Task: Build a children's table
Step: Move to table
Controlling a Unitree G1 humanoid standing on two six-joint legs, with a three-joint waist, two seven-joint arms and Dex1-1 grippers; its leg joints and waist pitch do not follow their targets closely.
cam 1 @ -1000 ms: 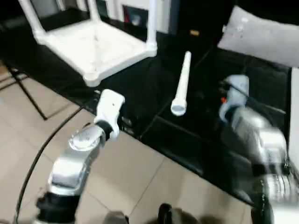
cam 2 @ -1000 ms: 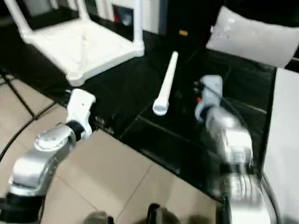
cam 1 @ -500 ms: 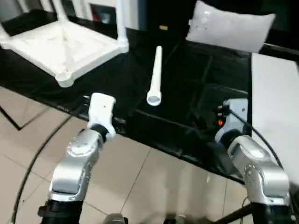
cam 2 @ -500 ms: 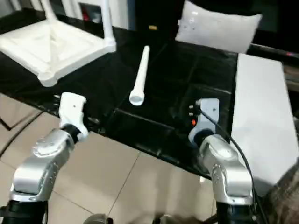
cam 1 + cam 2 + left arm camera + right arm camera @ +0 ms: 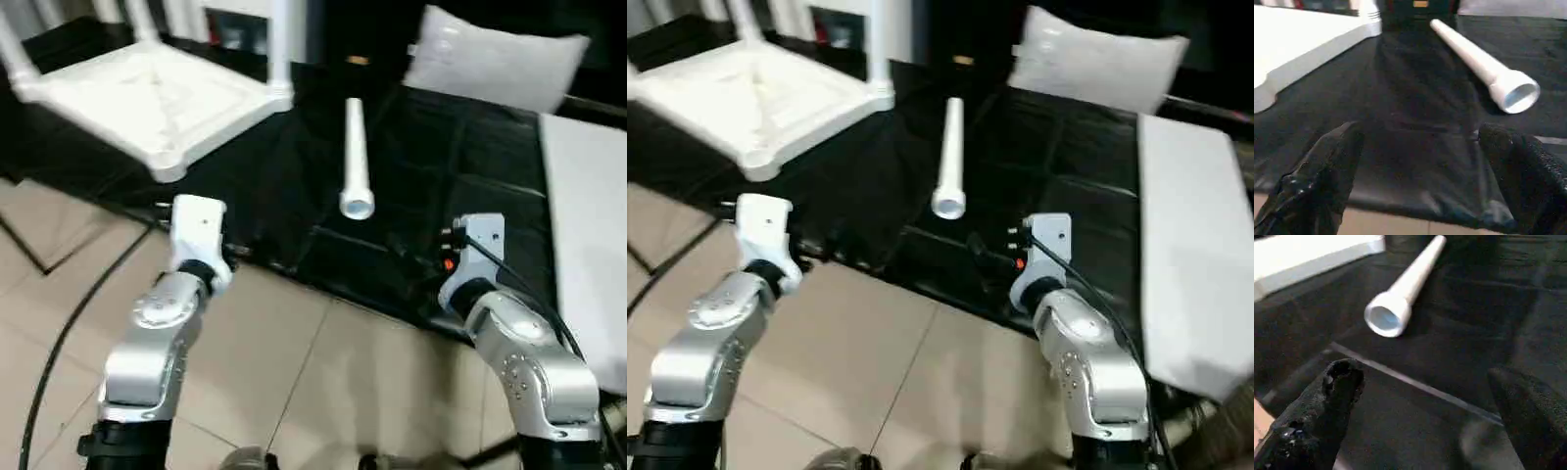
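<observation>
Loose leg on the black tabletop

We see the leg lying beside the upturned children's table; left pincer and right pincer spread wide, empty.

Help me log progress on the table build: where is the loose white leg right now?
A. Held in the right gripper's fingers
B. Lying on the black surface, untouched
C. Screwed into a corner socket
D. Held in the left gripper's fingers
B: the loose leg lies flat on the black surface, apart from the upturned table top, with both grippers open and short of it.
</observation>
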